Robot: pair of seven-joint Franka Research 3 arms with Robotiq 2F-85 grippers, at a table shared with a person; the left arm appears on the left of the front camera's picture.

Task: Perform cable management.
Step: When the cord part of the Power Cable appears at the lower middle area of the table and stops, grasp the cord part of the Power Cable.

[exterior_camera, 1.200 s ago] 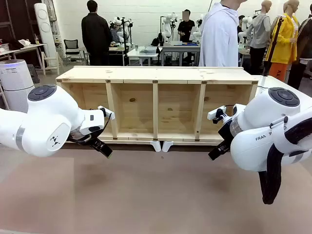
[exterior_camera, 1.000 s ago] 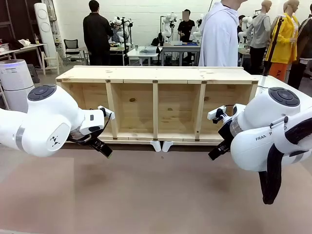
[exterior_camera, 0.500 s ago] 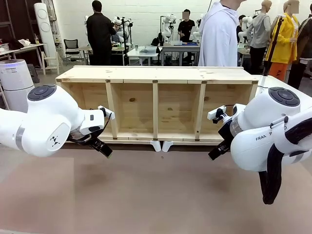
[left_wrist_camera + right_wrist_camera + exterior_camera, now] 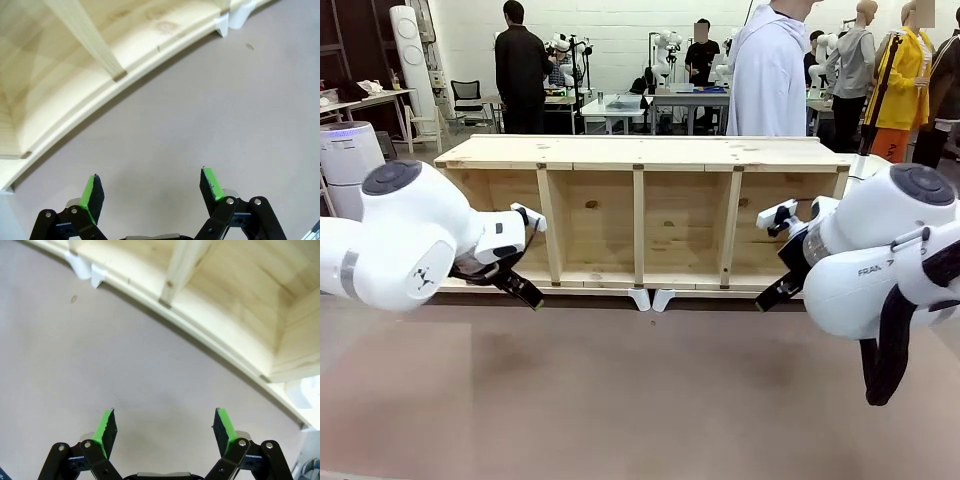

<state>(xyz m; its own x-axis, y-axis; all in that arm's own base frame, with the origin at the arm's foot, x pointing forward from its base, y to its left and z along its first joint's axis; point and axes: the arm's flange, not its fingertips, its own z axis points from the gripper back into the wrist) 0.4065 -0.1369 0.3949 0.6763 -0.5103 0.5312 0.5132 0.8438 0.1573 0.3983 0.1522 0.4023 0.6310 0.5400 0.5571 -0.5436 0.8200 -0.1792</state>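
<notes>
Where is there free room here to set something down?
The broad brown tabletop in front of the wooden shelf, between the left fingers and the right fingers, is bare. The shelf's top is free too. Close around those fingers, by the shelf's front, it's tight.

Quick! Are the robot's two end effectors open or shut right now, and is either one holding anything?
Left end effector: open, holding nothing.
Right end effector: open, holding nothing.
</notes>
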